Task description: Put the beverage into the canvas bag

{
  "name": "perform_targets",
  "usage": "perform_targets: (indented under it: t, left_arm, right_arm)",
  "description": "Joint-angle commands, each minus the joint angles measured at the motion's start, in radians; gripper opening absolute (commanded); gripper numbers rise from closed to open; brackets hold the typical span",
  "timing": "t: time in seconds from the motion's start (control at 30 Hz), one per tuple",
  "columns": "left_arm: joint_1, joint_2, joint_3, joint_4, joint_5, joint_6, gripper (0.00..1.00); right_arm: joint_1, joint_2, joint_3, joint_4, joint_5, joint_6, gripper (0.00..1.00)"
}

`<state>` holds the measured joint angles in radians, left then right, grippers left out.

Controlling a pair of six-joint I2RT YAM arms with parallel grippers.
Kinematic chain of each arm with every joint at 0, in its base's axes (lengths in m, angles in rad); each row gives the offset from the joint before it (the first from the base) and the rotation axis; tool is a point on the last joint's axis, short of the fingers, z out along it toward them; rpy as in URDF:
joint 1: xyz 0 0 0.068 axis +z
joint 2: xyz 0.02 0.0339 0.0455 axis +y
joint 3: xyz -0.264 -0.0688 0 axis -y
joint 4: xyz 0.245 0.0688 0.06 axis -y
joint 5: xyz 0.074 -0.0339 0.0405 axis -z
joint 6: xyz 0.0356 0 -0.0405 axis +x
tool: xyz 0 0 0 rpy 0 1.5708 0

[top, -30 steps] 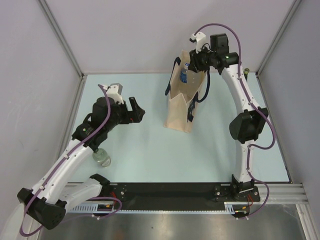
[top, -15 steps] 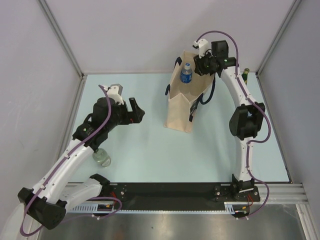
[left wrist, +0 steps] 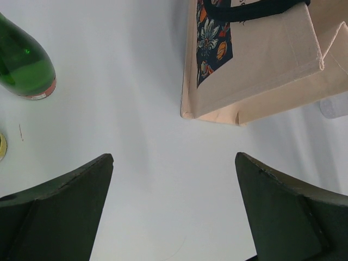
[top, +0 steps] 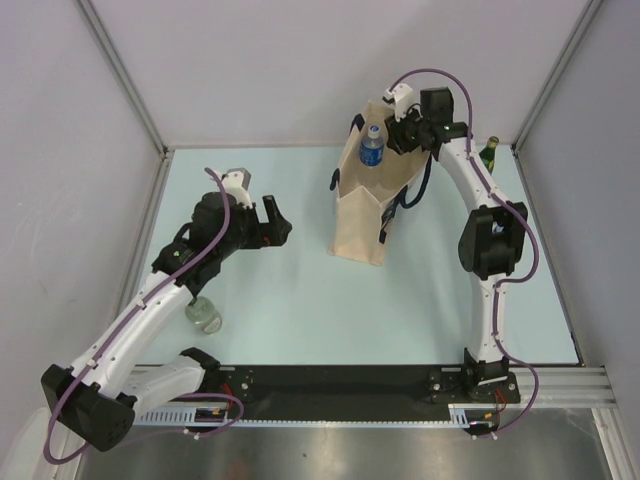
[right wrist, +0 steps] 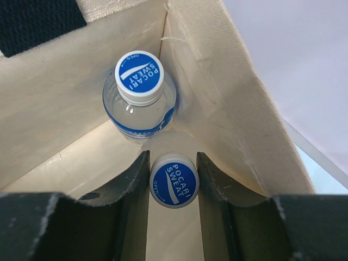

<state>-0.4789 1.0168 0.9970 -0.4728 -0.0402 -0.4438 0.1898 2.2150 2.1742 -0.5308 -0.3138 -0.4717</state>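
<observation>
Blue-capped beverage [right wrist: 174, 180] gripped by right claw [right wrist: 172, 159], canvas bag [right wrist: 228, 109] open beneath it; next, probably lower and release. Left claw [left wrist: 174, 157] wide, empty.

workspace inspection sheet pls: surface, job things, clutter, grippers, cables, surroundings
surface: pale blue table, no spills seen
job's things: canvas bag upright; standing bottle in its corner; held bottle also inside its walls
clutter: green bottle at far right; clear bottle at near left
grippers: right gripper closed on the held bottle's cap; left gripper open, empty
cables: purple cables, one looping above the right gripper
surroundings: plain wall panels, metal posts
</observation>
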Motion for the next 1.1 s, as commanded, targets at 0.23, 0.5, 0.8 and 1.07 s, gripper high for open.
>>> perform_targets:
  t: [0.23, 0.5, 0.8, 1.07]
  left_arm:
    - [0.011, -0.012, 0.066, 0.028, 0.008, 0.022, 1.00]
    - [0.011, -0.020, 0.072, 0.026, 0.014, 0.024, 1.00]
    - [0.013, -0.032, 0.094, 0.019, 0.016, 0.031, 1.00]
    - [0.013, -0.044, 0.094, 0.016, 0.022, 0.033, 1.00]
  right_arm:
    - [-0.021, -0.049, -0.066, 0.074, -0.024, -0.076, 0.37]
    - [-0.018, -0.083, -0.099, 0.022, -0.076, -0.081, 0.56]
    - [-0.023, -0.143, -0.059, -0.001, -0.110, -0.045, 0.77]
    - [-0.023, -0.189, 0.004, -0.051, -0.160, 0.002, 0.80]
